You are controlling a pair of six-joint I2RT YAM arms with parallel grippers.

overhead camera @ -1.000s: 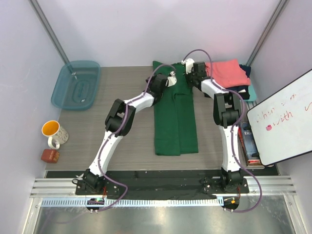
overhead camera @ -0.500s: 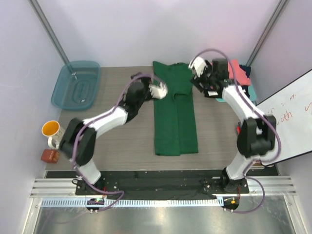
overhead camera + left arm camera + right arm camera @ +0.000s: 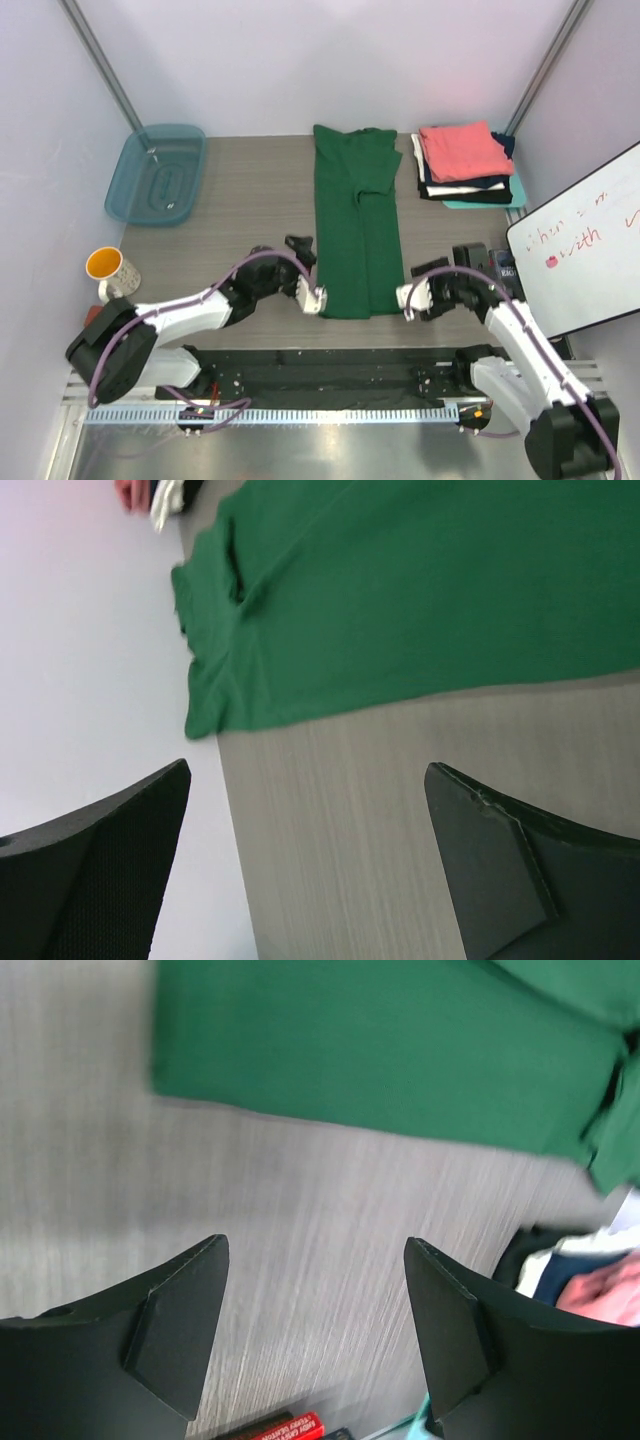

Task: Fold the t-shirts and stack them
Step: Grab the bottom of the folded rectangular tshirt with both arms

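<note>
Tub, mug and whiteboard lying aside, both jaws are hanging apart, empty, flanking the near hem of the green shirt, having left its far end.

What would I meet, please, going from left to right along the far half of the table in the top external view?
Teal plastic tub → dark green t-shirt → stack of folded t-shirts, coral-pink on top.

Robot lab cell, white panels, whiteboard
</note>
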